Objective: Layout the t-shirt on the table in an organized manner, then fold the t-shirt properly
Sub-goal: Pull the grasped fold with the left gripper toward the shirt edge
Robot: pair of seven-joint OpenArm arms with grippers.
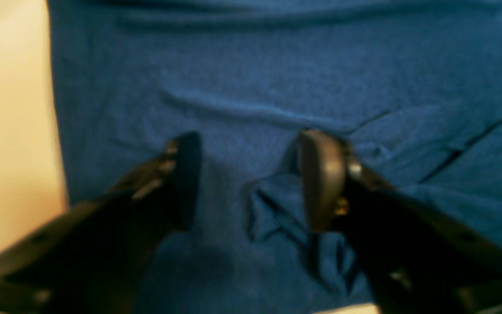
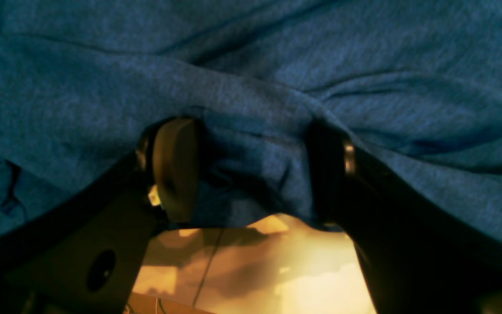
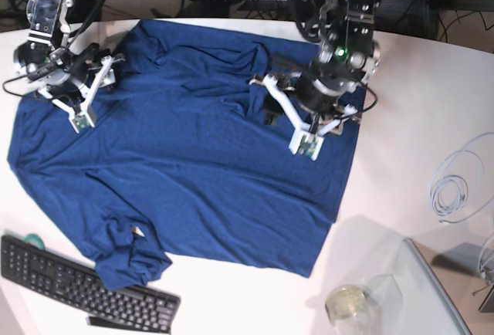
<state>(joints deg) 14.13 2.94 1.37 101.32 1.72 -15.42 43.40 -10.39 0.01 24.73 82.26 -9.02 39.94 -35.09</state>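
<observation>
The dark navy t-shirt [image 3: 193,150] lies spread over the white table [image 3: 401,103], with one sleeve bunched at the near left [image 3: 127,254]. My left gripper [image 3: 289,107] hovers over the shirt's upper right part. In the left wrist view it [image 1: 251,179] is open above flat cloth [image 1: 277,74], with a small crumpled fold beside one finger [image 1: 320,179]. My right gripper [image 3: 69,92] is at the shirt's far left shoulder. In the right wrist view its jaws [image 2: 251,174] stand wide apart with a loose bunch of cloth [image 2: 251,148] between and draped over them.
A black keyboard [image 3: 85,285] lies at the near left, touching the bunched sleeve. A glass jar [image 3: 346,304] and a grey translucent tray [image 3: 436,289] stand at the near right. A coiled white cable [image 3: 455,184] lies right of the shirt. Cables crowd the far edge.
</observation>
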